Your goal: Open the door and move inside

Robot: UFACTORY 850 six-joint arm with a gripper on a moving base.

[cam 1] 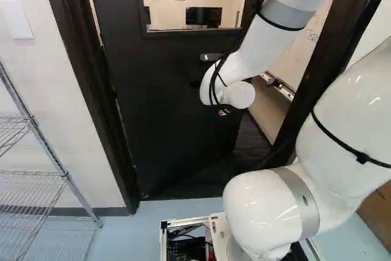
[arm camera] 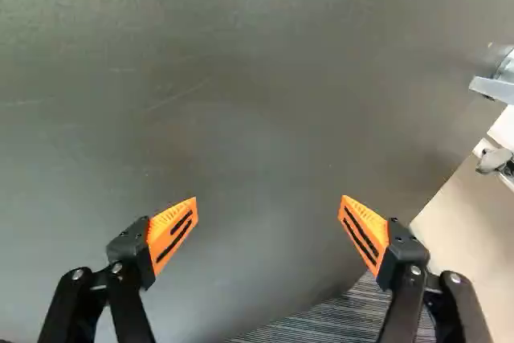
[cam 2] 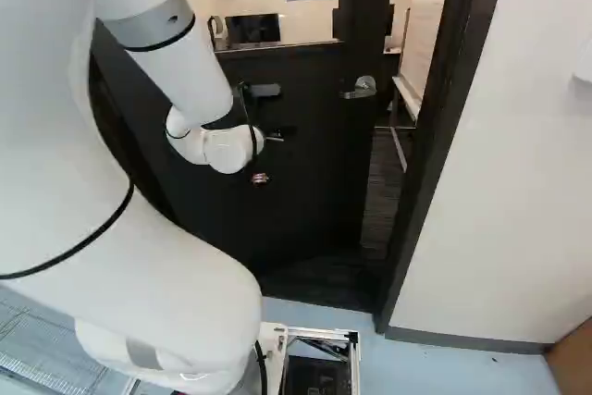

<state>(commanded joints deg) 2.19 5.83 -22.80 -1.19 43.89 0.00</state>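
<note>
My gripper (cam 2: 260, 178) is at the black door's face in the right base view, partly hidden by the wrist. In the wrist view the gripper (arm camera: 268, 210) stands open, its orange pads wide apart with nothing between them and the dark door (arm camera: 241, 102) ahead. The black door (cam 1: 165, 114) stands ajar, swung away from the base, with a window in its upper part. Its silver lever handle (cam 2: 360, 89) is near the free edge, to the right of the gripper in the right base view; the wrist view shows the handle (arm camera: 494, 86) off beside the fingers.
The dark door frame (cam 2: 444, 127) borders the opening on the right; its other post (cam 1: 91, 90) stands at the left. Through the gap show dark flooring (cam 2: 381, 191) and a whiteboard (cam 2: 427, 25). A wire shelf (cam 1: 30, 175) stands left of the doorway.
</note>
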